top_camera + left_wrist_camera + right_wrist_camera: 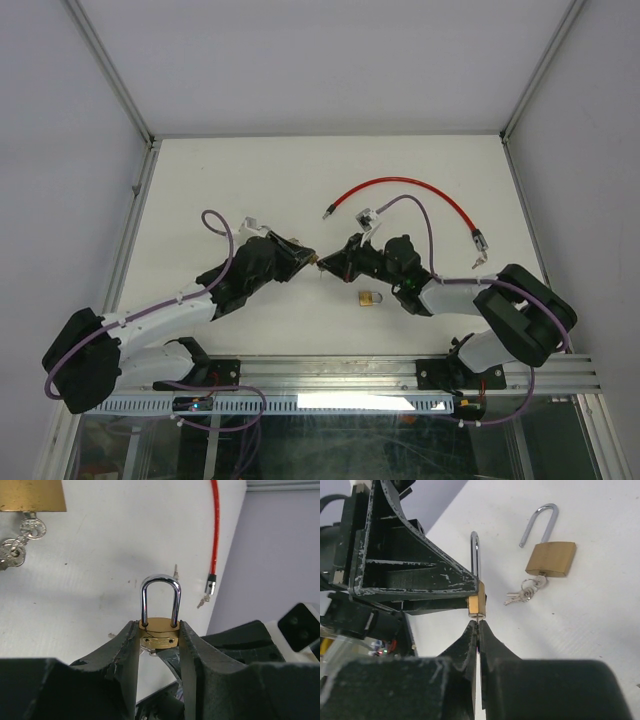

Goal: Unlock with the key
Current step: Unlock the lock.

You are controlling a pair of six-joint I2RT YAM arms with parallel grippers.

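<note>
My left gripper is shut on a small brass padlock and holds it above the table, its silver shackle closed and pointing away from the wrist. In the right wrist view the same padlock shows edge on, between the left gripper's fingers. My right gripper is shut on a thin key whose tip sits in the bottom of the padlock. In the top view both grippers meet at the table's middle.
A second brass padlock lies on the white table with its shackle open and a bunch of keys in it; a third one shows in the top view. A red cable arcs at the back right.
</note>
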